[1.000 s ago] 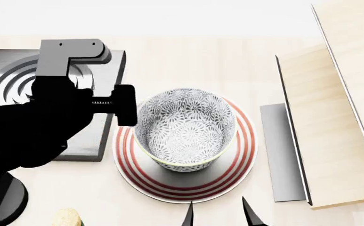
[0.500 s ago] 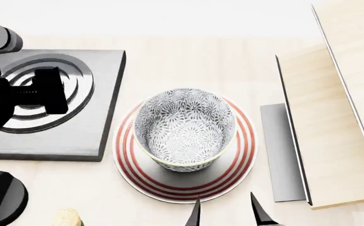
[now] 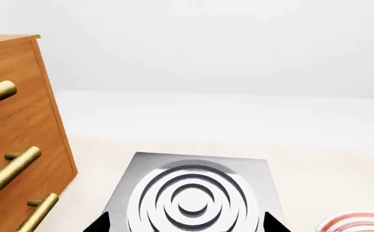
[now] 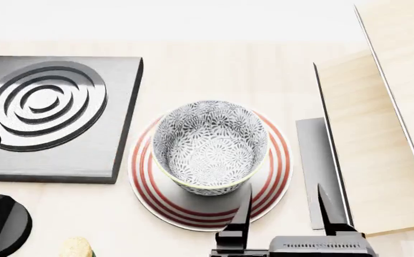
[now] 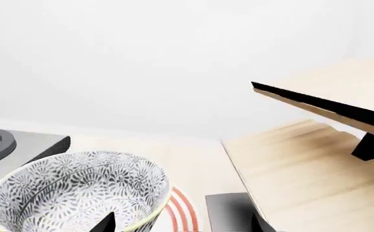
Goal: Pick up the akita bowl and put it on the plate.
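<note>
akita bowl (image 4: 210, 147) on half-hidden plate (image 4: 268, 190)

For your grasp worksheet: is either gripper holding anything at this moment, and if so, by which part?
Nothing is held. The right gripper is open beside the akita bowl, which sits on the plate; the left gripper is open over the burner.

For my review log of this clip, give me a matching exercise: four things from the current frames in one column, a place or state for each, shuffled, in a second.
Things:
1. bowl
2. plate
3. burner
4. right pincer

Places or states:
A. open, empty, near the plate's edge
B. under the bowl, red-ringed
C. left of the plate, square and grey
D. upright on the plate

Pairs: 1-D, 2-B, 3-C, 4-A
</note>
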Motion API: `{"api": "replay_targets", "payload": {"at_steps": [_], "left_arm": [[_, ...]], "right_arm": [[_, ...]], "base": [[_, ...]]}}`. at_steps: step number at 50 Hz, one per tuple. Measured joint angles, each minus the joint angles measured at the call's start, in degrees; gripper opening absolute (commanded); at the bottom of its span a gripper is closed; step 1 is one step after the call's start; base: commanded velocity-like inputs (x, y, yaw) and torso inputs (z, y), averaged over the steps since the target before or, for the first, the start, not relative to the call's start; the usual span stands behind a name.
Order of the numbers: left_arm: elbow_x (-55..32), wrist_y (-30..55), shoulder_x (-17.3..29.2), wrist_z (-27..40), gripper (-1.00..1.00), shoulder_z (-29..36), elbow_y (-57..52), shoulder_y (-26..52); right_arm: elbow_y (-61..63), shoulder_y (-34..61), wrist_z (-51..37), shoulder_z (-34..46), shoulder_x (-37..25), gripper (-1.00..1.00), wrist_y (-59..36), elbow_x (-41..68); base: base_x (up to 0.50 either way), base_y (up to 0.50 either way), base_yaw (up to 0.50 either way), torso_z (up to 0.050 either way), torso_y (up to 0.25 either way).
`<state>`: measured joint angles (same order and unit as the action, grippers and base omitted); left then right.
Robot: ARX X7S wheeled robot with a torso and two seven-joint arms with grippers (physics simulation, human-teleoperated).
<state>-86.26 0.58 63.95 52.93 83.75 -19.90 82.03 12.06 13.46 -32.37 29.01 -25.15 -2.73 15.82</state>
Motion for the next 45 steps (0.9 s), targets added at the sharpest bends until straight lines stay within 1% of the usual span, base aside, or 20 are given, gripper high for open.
{"api": "replay_targets", "payload": {"at_steps": [12, 27, 39, 45], "left_arm": [[3.7, -1.9, 7.2, 3.7, 1.0, -0.6, -8.6, -0.6], [10.3, -2.1, 14.0, 8.6, 1.0, -1.0, -19.9, -0.9], [16.9, -0.1, 17.4, 13.5, 1.0, -1.6, -29.7, -0.4], [20.3, -0.5, 20.5, 14.7, 1.0, -1.9, -34.2, 0.0]], "right_arm": [[11.8, 0.4, -3.7, -2.3, -3.7, 1.0, -6.1, -0.6], [26.0, 1.0, -7.7, -5.6, -7.8, 1.0, -13.7, -0.4], [34.6, -0.9, -10.3, -7.9, -10.6, 1.0, -15.8, -0.9], [39.3, -3.3, -12.0, -8.8, -12.2, 1.0, -15.7, -2.4]], "base": [[0.0, 0.0, 0.0, 0.0, 0.0], [0.0, 0.0, 0.0, 0.0, 0.0], [0.0, 0.0, 0.0, 0.0, 0.0], [0.0, 0.0, 0.0, 0.0, 0.0]]}}
